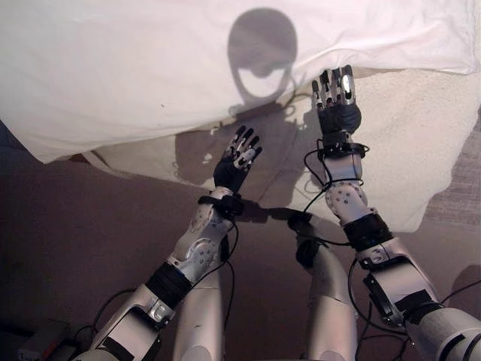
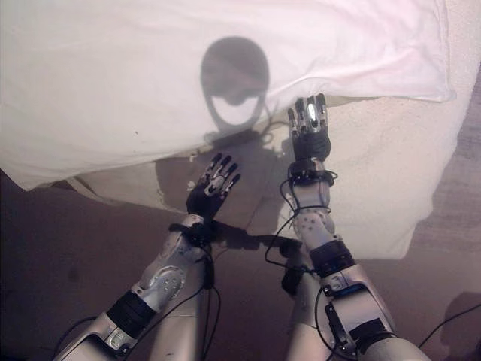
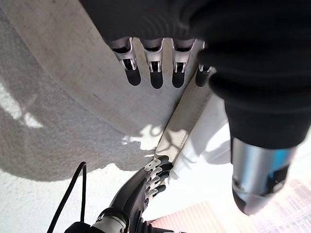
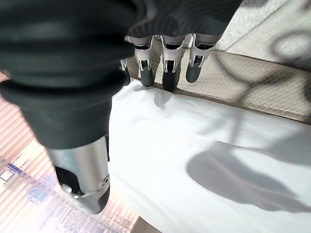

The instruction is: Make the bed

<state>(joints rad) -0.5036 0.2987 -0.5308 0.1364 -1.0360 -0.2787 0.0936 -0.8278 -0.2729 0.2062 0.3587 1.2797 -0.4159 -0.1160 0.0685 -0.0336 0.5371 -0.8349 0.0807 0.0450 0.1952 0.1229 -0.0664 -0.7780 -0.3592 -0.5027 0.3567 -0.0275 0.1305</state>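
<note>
Your right hand [image 1: 337,94] is extended over the bed, fingers straight and holding nothing, their tips at the edge of the white sheet [image 1: 113,68] where it meets the textured cream blanket [image 1: 421,135]. Your left hand [image 1: 237,158] hangs lower, over the blanket's hanging side, fingers relaxed and likewise empty.

The sheet covers the upper part of the bed and lies slanted, with its near edge running diagonally and one corner drooping toward the floor [image 1: 68,241] on your left. The blanket is exposed beneath it on the right.

To perform this step well:
- Lower the right fingertips onto the sheet edge and close thumb against fingers on a fold of cloth only, not the blanket under it.
- Bring the left hand up to the same edge, well apart from the right, so the pull is even.
- Draw toward yourself slowly; thin cloth is likely to slip from a shallow pinch.

The floor beside the bed is dark brown and in shadow.
</note>
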